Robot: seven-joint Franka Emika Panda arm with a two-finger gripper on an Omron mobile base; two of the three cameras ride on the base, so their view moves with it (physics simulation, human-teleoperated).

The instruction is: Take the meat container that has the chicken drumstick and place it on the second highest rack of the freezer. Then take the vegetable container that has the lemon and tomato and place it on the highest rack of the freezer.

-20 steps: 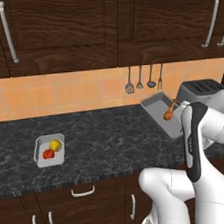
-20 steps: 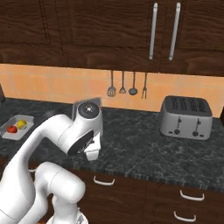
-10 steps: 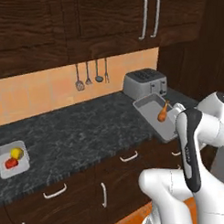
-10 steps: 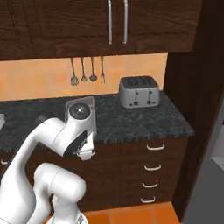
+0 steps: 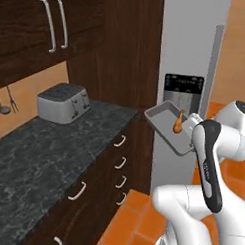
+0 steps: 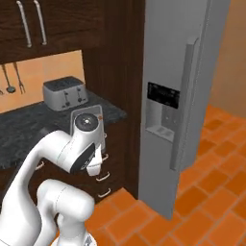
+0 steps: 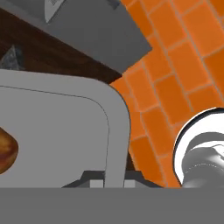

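Left base view: meat container (image 5: pixel 167 127), grey, carried in the air beside the arm, tilted, with the chicken drumstick (image 5: pixel 178 123) inside. Freezer (image 5: pixel 192 52) just behind it, door open, black dispenser panel (image 5: pixel 183 85) facing the tray. Toaster (image 5: pixel 62 102) on the dark bench (image 5: pixel 40 147); drawers below.

Right base view: freezer (image 6: pixel 182 72) at right with its long handle (image 6: pixel 185 101); toaster (image 6: pixel 64 92) on bench (image 6: pixel 29 127); tray corner (image 6: pixel 96 113) behind the wrist.

Hand view: hand (image 7: pixel 114 180) pinched nearly shut on the meat container's rim (image 7: pixel 119 127); drumstick (image 7: pixel 6 148) at the edge; orange floor tiles (image 7: pixel 175 65) beneath.

Step judged: carrying the first tray to the freezer. The open door stands in the way; the next move calls for access to the second highest rack while the tray is kept level.
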